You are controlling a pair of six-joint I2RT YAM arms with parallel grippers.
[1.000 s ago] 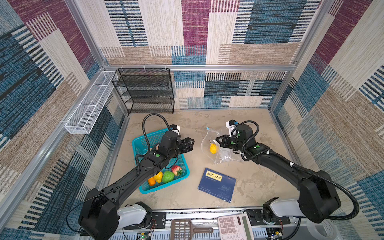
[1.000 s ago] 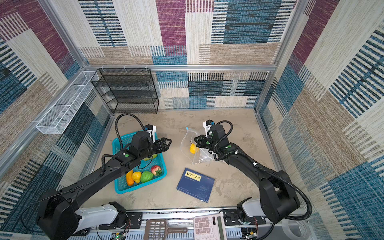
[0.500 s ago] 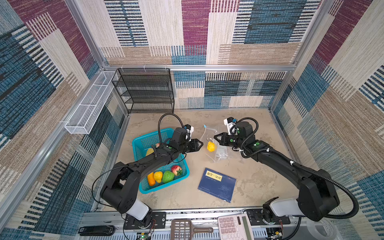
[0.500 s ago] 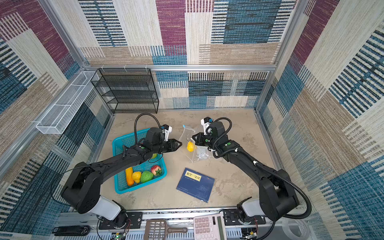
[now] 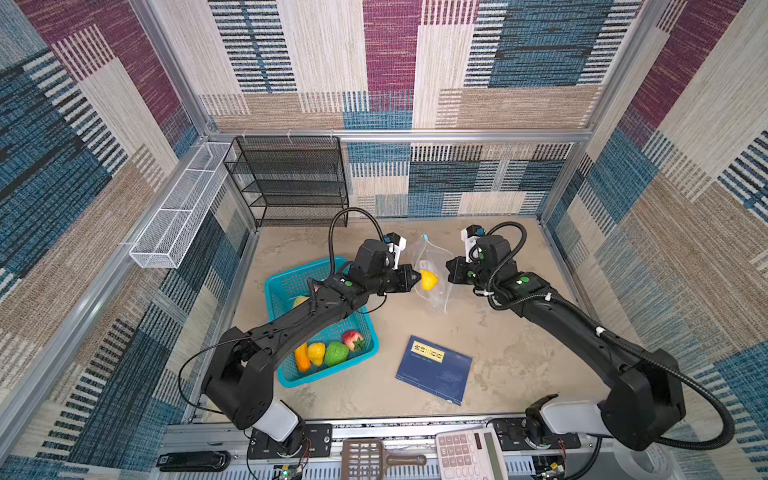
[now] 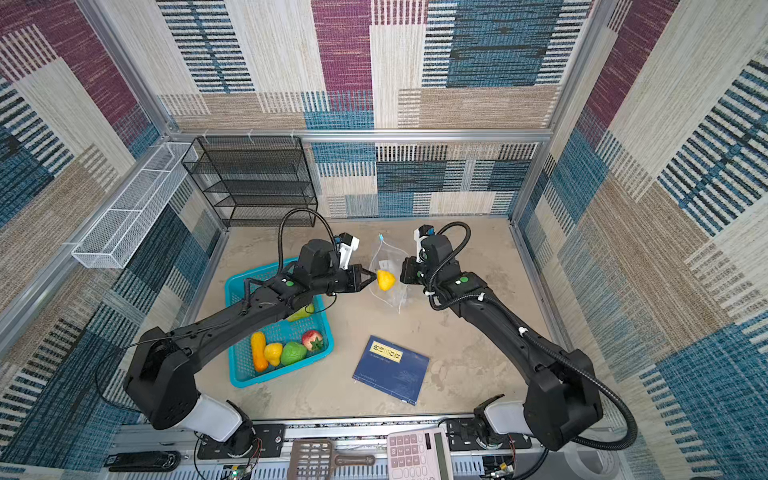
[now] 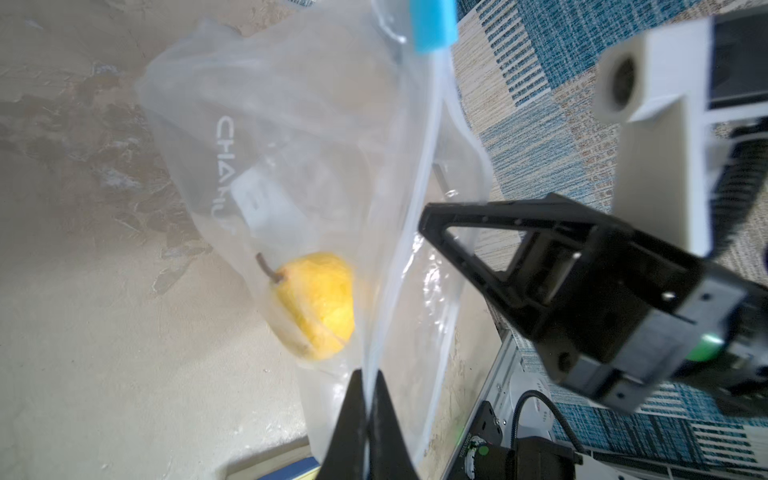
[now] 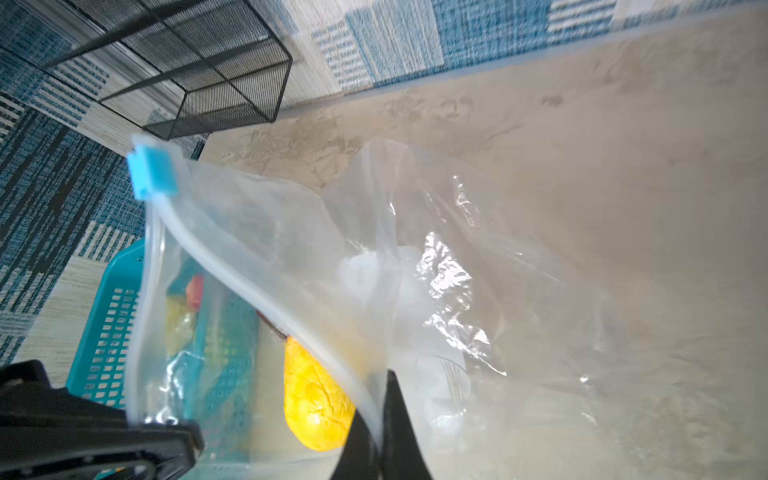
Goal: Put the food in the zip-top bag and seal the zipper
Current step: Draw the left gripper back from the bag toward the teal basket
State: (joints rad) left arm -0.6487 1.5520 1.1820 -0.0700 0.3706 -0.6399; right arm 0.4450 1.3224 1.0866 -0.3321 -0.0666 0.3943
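Note:
The clear zip-top bag (image 5: 435, 259) (image 6: 392, 259) hangs between my two grippers in both top views, mouth spread, with a yellow pear (image 5: 428, 279) (image 7: 320, 307) inside. My left gripper (image 5: 415, 277) (image 7: 368, 378) is shut on one lip of the mouth. My right gripper (image 5: 448, 266) (image 8: 380, 399) is shut on the opposite lip. The zipper's light-blue slider (image 7: 434, 23) (image 8: 151, 172) sits at the far end of the strip. More food lies in the teal basket (image 5: 278, 291): an orange piece (image 5: 302, 357), a yellow one (image 5: 316, 353), a bumpy green one (image 5: 336, 353) and a strawberry (image 5: 352, 340).
A blue book (image 5: 434, 369) lies on the table near the front. A black wire rack (image 5: 291, 183) stands at the back wall. A white wire tray (image 5: 178, 208) hangs on the left wall. A calculator (image 5: 469, 455) rests on the front rail.
My left gripper swung from over the basket across to the bag and shut on its mouth lip. The right gripper kept its hold and shifted the bag slightly toward the back.

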